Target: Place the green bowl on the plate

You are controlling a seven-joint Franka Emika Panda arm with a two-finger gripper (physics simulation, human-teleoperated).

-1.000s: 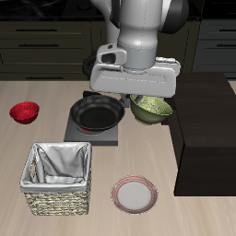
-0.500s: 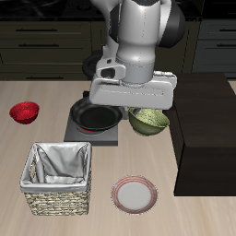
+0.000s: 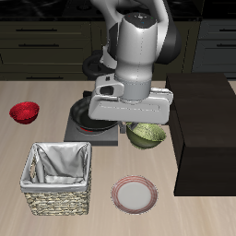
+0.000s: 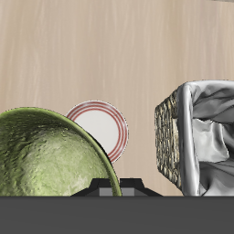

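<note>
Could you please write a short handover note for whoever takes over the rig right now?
Hand: its fingers are hidden behind the wrist body in the exterior view, but the green bowl hangs just under it, off the table, so it looks gripped at the rim.
Green bowl: close against the camera in the wrist view, beside the pan on the stove.
Plate: empty, near the table's front edge, beside the basket.
Done: bowl picked up.
Left: carry it to the plate, lower it onto the centre, release.
</note>
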